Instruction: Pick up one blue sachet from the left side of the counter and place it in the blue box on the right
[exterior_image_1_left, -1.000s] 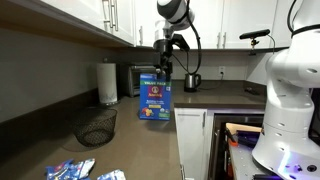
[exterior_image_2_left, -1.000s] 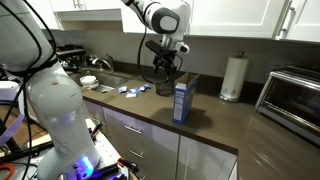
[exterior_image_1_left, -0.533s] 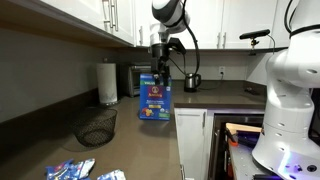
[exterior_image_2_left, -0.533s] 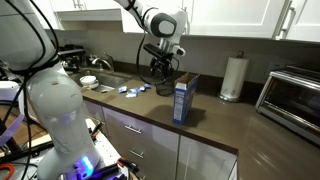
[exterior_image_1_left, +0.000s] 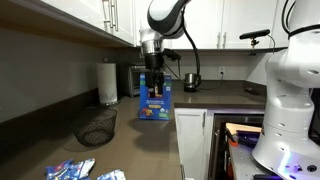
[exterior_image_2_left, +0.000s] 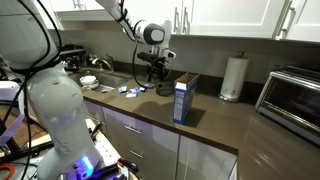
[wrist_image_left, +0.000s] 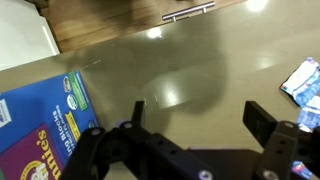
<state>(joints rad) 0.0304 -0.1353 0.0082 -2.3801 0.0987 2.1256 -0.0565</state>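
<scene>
The arm (exterior_image_1_left: 165, 15) bends down from overhead, wrist vertical. Its end effector (wrist_image_left: 195, 115) hangs released and empty above the counter (wrist_image_left: 180, 60), between the blue box (wrist_image_left: 45, 130) and the blue sachets (wrist_image_left: 305, 85).

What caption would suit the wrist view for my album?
Open gripper above the counter, blue box at lower left, sachets at the right edge.

Kitchen, by every sign. Long dark surface (exterior_image_2_left: 235, 135) running over white base cabinets (exterior_image_2_left: 150, 140), with more white cabinets on the wall above (exterior_image_2_left: 250, 18). Standing along the back wall: a silver toaster oven (exterior_image_2_left: 296, 94), an upright paper towel roll (exterior_image_2_left: 234, 78) and, seen in an exterior view, a kettle (exterior_image_1_left: 192, 81). Nearer the front there, a black wire basket (exterior_image_1_left: 95, 127).
</scene>
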